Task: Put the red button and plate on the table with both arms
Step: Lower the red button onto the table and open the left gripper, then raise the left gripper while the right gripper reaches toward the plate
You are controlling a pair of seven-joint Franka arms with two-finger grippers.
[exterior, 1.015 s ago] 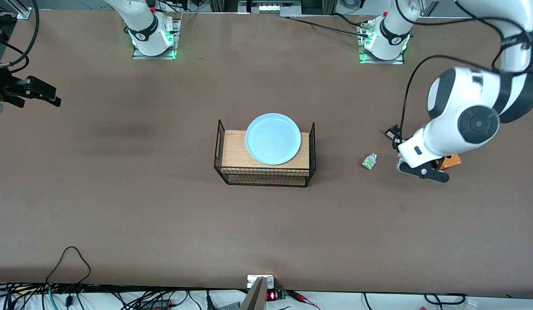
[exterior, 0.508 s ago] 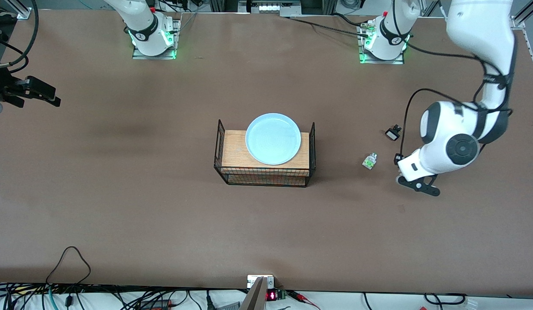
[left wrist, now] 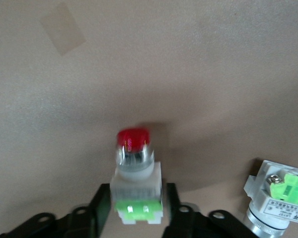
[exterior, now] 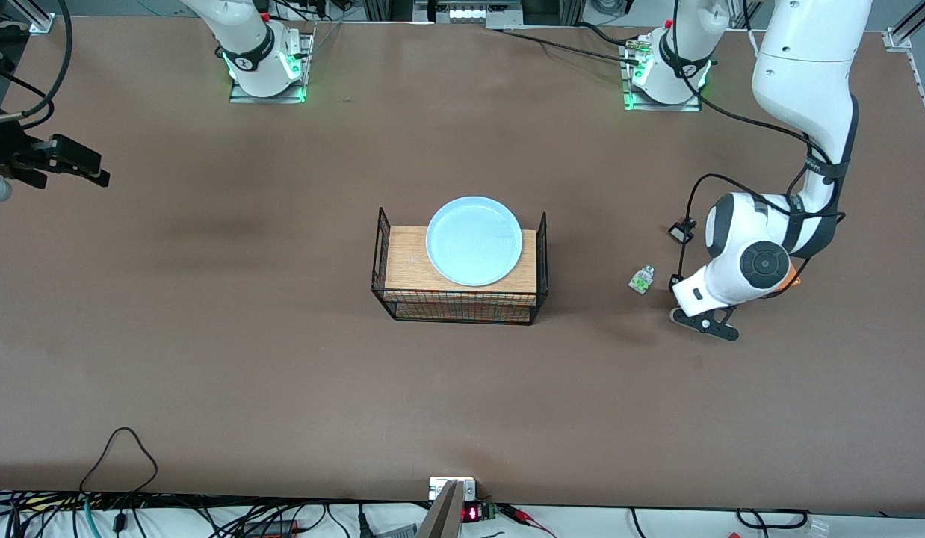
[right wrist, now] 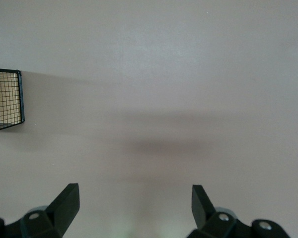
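Left wrist view: the left gripper [left wrist: 138, 208] has the red button [left wrist: 135, 174] between its two black fingers [left wrist: 100, 208], which sit close against the white body on both sides. The red cap points away from the gripper toward the brown table [left wrist: 198, 74], and the green block sits nearest the gripper's base. The fingers are opening around the button. Just beside the gripper lies a similar green-and-clear part [left wrist: 280, 198], without a red cap. A pale strip of tape [left wrist: 62, 28] is stuck to the table farther out from the gripper.

In the front view, the left gripper [exterior: 703, 323] is low over the table toward the left arm's end, with the green-and-clear part [exterior: 642, 279] near it. A small black-and-white part [exterior: 682, 231] lies close by, near the arm's wrist. An orange object [exterior: 791, 279] shows partly under that arm.

The light-blue plate [exterior: 474, 240] rests on the wood-topped black wire stand [exterior: 460, 280] at the middle of the table, well apart from both grippers.

The right gripper [right wrist: 134, 203] waits high near the right arm's end of the table, fingers spread wide and empty, with a corner of the wire stand [right wrist: 6, 100] in its wrist view.
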